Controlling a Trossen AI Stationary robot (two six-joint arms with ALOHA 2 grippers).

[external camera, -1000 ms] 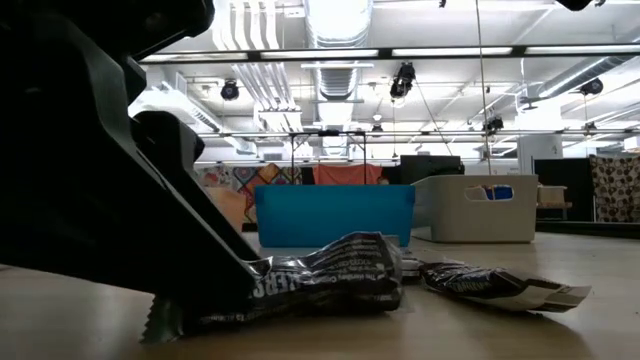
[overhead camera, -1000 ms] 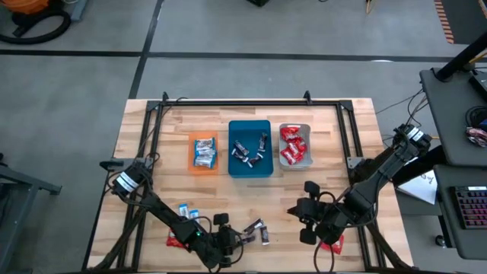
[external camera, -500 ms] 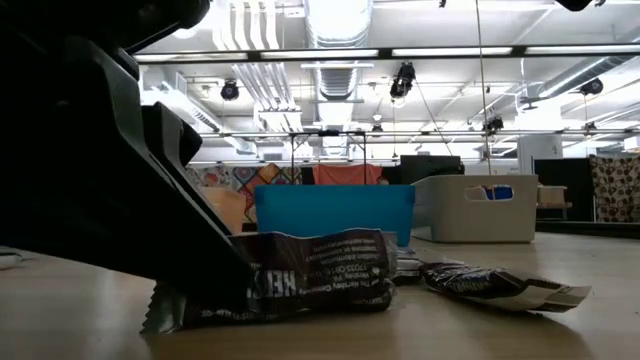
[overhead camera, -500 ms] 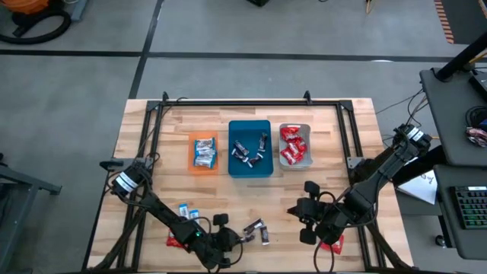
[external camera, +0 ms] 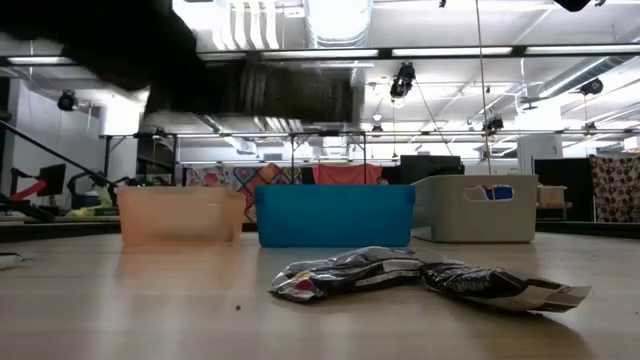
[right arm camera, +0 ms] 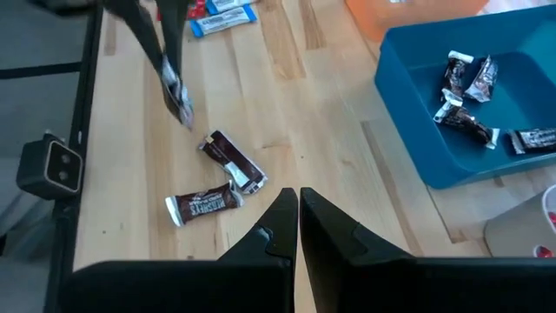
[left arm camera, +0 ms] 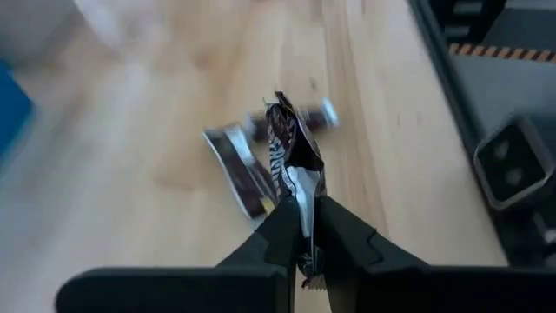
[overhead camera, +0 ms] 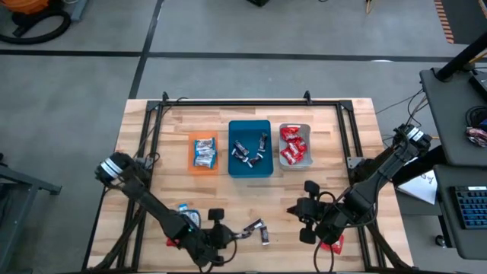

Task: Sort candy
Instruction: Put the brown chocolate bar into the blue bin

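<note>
Left claw (left arm camera: pixel 306 228) clamped on a dark candy (left arm camera: pixel 291 156), lifted off the tabletop (overhead camera: pixel 335 152).
Wrapper looks light, crinkly, slippery; pinch the end crimp. Right claw (right arm camera: pixel 298 217) together, idle.

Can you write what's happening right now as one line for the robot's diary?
left gripper: shut on dark brown candy, lifted | right gripper: shut, waiting | teal tray: holds brown candies

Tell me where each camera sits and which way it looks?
High view: above, straight down on the table, both arms, three trays.
Low view: at tabletop height, facing the room; a blurred dark arm part overhead.
Left wrist view: left gripper pinching a dark candy.
Right wrist view: shut right gripper, facing the teal tray.
Shared: both wrist views show two dark candies on the wood.
</note>
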